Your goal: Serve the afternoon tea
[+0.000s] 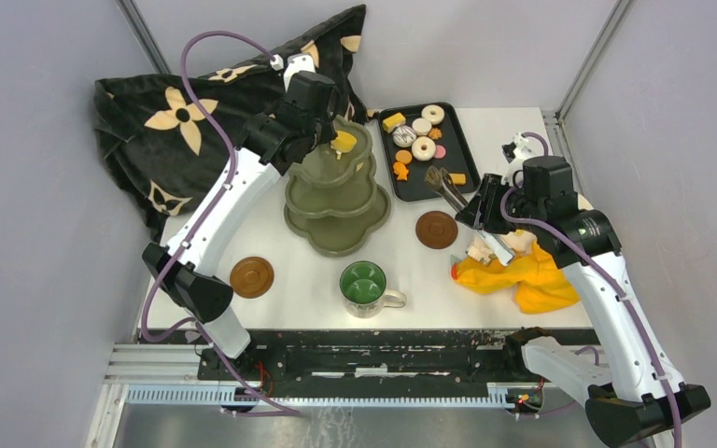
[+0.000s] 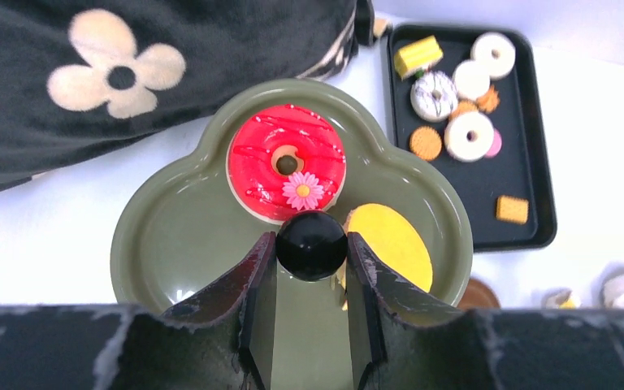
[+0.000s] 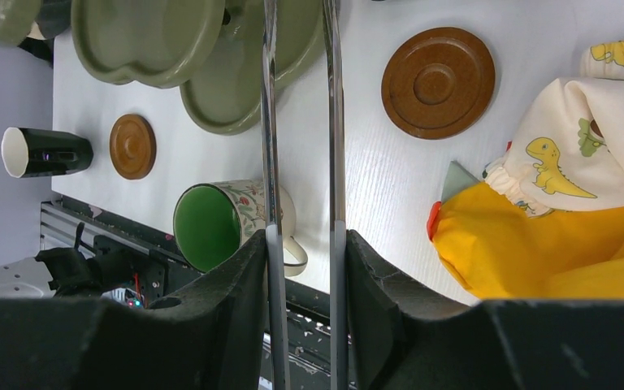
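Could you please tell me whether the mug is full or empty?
Empty: the mug stands upright and its bare green inside shows to the bottom, nothing in it.

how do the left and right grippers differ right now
The left gripper is shut on the black knob of the stand; the right gripper is shut on metal tongs. Left hangs over its top tier, right over the table near the yellow cloth. Both are shut.

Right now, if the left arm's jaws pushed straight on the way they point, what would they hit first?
The left jaws clasp the round black knob; pushed on, they would probably meet the olive-green scalloped top tier beside the red-glazed toy donut; depth is unclear.
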Available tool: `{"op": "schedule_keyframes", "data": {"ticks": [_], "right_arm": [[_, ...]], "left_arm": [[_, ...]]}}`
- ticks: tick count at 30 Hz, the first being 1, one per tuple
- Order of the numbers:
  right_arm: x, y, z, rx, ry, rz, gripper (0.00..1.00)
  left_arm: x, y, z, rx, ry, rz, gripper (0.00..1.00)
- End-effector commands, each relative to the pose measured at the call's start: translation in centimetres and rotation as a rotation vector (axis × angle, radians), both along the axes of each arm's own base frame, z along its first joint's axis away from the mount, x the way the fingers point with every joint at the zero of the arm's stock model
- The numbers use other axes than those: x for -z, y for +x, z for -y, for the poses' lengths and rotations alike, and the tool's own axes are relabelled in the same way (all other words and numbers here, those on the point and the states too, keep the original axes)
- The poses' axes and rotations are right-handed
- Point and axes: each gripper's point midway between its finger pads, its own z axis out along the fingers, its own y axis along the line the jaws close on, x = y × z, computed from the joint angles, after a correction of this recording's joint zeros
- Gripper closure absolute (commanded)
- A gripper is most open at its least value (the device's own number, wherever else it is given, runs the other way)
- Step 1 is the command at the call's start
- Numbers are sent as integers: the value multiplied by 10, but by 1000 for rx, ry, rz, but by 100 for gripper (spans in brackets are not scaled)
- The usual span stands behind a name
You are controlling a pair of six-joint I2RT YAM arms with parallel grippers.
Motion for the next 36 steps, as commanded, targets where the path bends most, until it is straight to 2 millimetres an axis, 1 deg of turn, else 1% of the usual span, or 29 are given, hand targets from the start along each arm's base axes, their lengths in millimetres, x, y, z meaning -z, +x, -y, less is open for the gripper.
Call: {"op": "schedule_keyframes", "data": {"ticks": [1, 5, 8, 12, 16, 20, 24, 29, 30, 31, 32, 34, 36], "right_arm": [[-16, 8, -4, 0, 39, 69, 59], [-15, 5, -4, -2, 41, 70, 59], [-14, 4, -3, -3, 39, 70, 58], [-12, 3, -4, -7, 41, 59, 59], [-11, 1, -4, -10, 44, 57, 59], [-7, 2, -5, -12, 45, 47, 59], [-6, 1, -9, -19, 68, 39, 58], [-8, 0, -9, -13, 75, 42, 59], [-7, -1, -8, -13, 72, 38, 59], [-6, -1, -8, -13, 70, 37, 59], [-6, -1, -8, -13, 69, 36, 59], [-6, -1, -8, -14, 71, 33, 59], [-6, -1, -9, -14, 75, 33, 59]], "left_arm": [[-102, 1, -15, -230, -200, 303, 97], [-100, 2, -23, -326, -193, 320, 97], [-95, 3, -28, -394, -202, 329, 97], [-90, 4, -21, -444, -250, 342, 97], [-86, 3, -14, -492, -212, 358, 97], [-75, 1, -15, -558, -168, 372, 97], [-64, 2, -21, -629, -158, 394, 97], [-49, 5, -12, -617, -164, 364, 97], [-46, 6, -11, -614, -150, 358, 93], [-43, 6, -11, -611, -141, 352, 82], [-40, 7, -10, -605, -131, 345, 69], [-37, 8, -7, -582, -114, 334, 50], [-37, 8, -7, -573, -102, 331, 37]]}}
